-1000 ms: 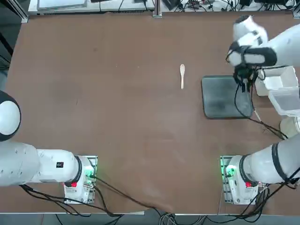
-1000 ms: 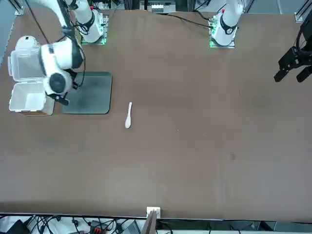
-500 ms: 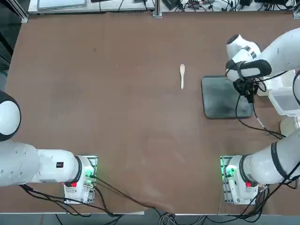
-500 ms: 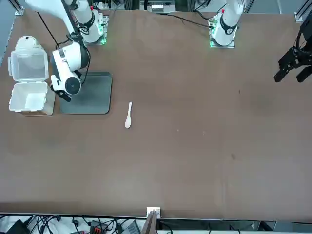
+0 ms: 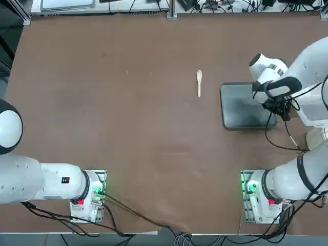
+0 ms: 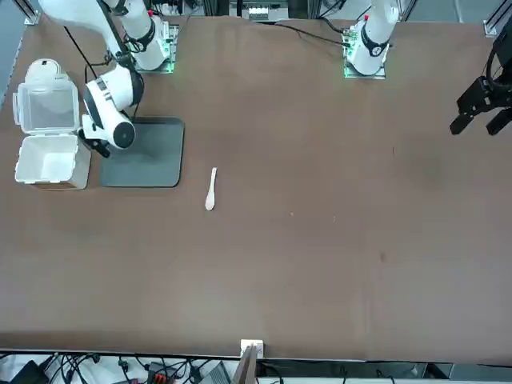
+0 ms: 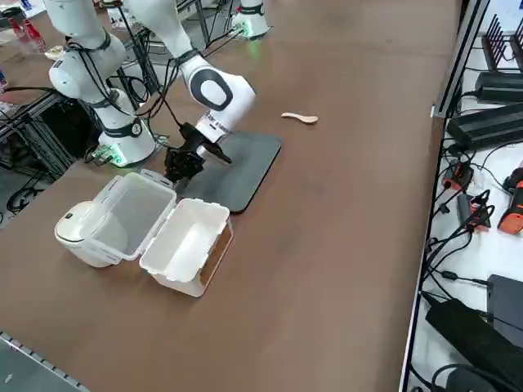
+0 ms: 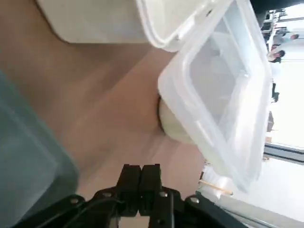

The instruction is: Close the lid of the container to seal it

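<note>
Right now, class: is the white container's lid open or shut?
Open. The lid lies folded back beside the container, whose inside shows; the shut right gripper hovers by the lid's edge.

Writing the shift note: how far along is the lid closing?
Nothing is sealed yet: the lid lies flung open beside the container. In hand: the right gripper, fingers shut and empty, sits low by the lid's edge near the grey tray. Left: flip the lid over and press it shut.

Overhead and front cameras are facing opposite ways over the table (image 5: 128, 128); side camera is looking diagonally; wrist camera is hanging close by its right edge.
</note>
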